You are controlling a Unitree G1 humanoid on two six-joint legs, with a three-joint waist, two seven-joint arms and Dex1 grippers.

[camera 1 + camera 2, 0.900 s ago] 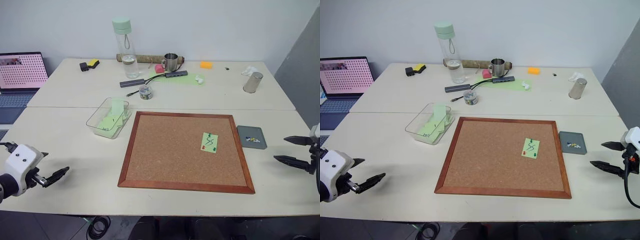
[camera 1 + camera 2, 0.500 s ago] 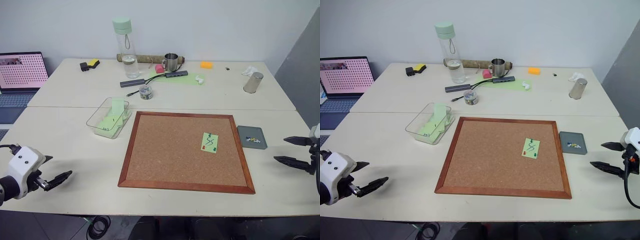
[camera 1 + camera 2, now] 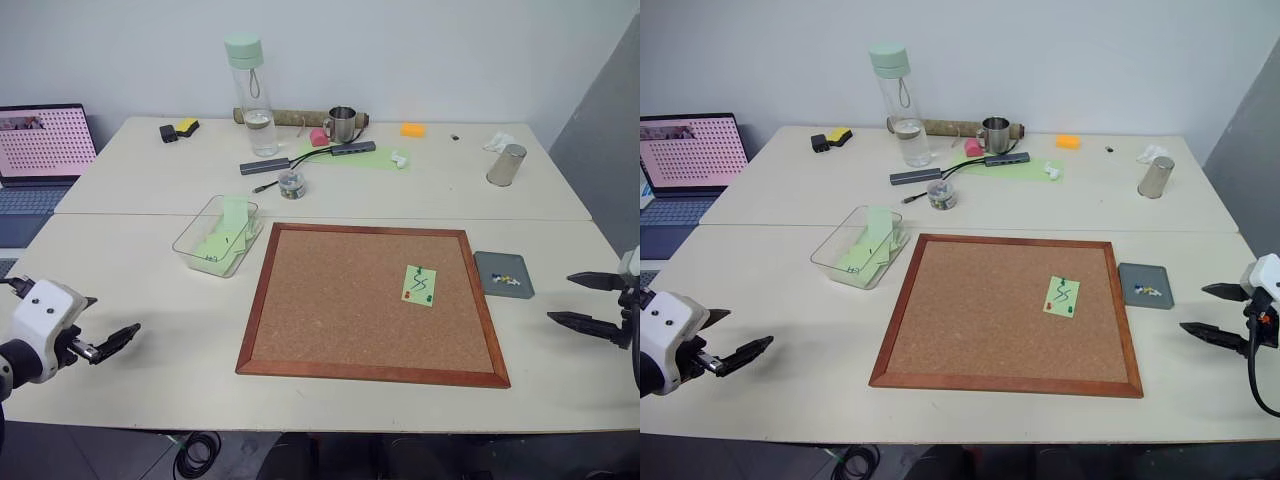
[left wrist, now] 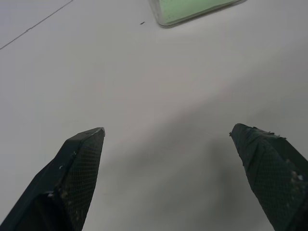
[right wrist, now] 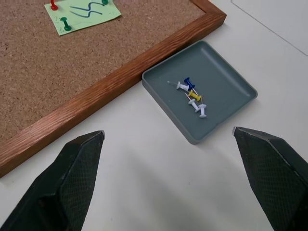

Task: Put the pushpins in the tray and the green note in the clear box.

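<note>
A small pale green paper note (image 3: 419,285) with a black squiggle sits pinned on the wood-framed corkboard (image 3: 370,303) by two green and one red plastic-headed pushpins (image 5: 59,5). The small dark grey square tray (image 5: 199,90), just beside the board's right edge, holds a few white, blue and yellow pins. The transparent plastic box (image 3: 217,236) lies off the board's far left corner. The left gripper (image 3: 105,343) and the right gripper (image 3: 585,301) both hover spread wide and empty.
</note>
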